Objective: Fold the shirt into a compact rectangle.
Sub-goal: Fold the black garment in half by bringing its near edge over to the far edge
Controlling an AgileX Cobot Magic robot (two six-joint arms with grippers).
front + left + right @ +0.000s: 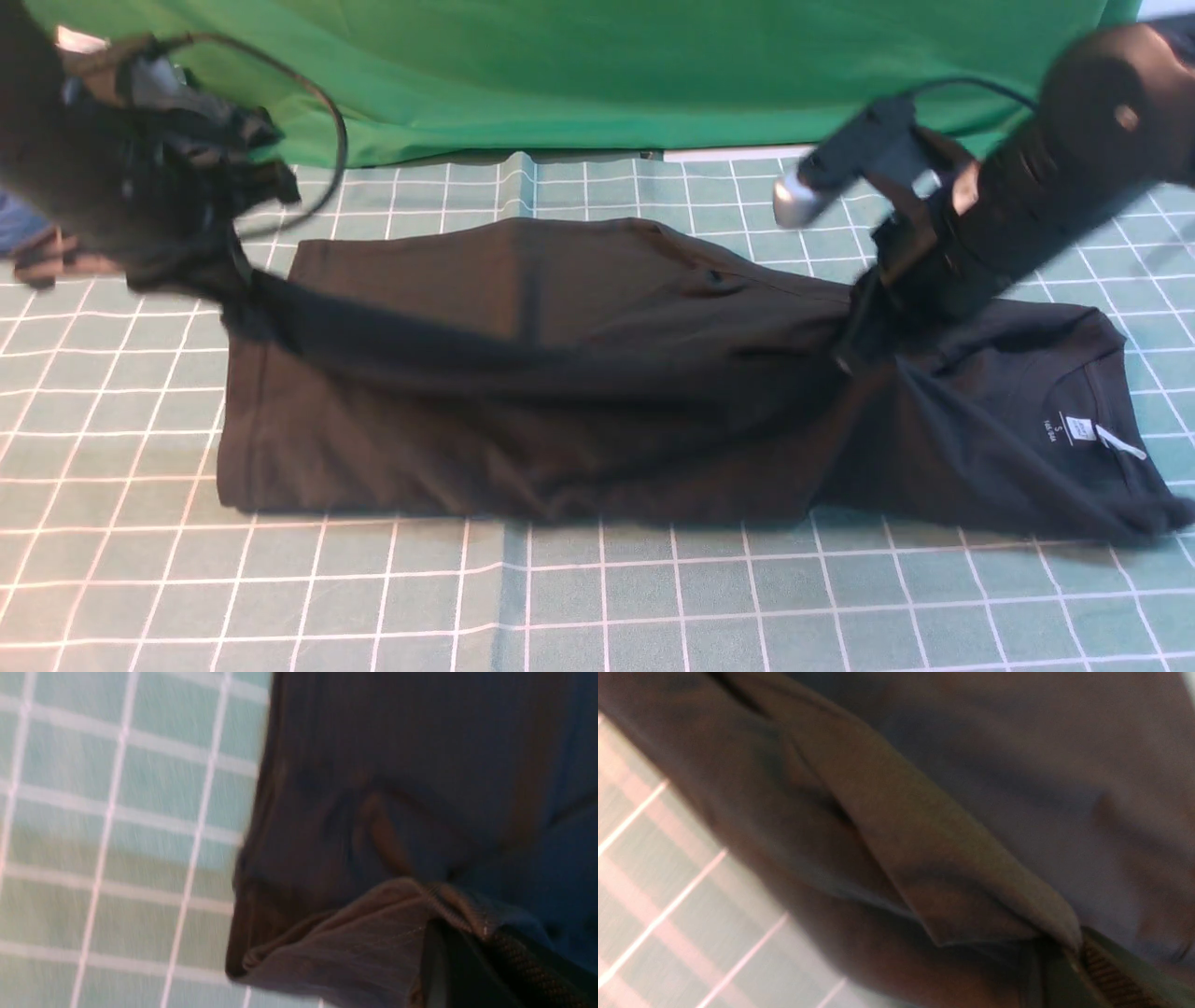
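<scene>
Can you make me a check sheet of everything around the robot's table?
Surface: green grid mat, lying flat.
Job's things: black shirt, partly folded, label showing on the right.
Clutter: blue thing at the far left edge, mostly hidden.
Grippers: left gripper and right gripper both shut on the shirt, holding a fold up.
Cables: left cable loops by its arm; right cable arcs over its wrist.
Surroundings: green backdrop behind.

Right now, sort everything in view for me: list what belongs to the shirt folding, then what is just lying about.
Belongs to the job:
black shirt
left gripper, shut on a lifted edge of it
right gripper, shut on the same lifted edge

Just lying about:
blue cloth at the table's far left
green backdrop
checked table mat
</scene>
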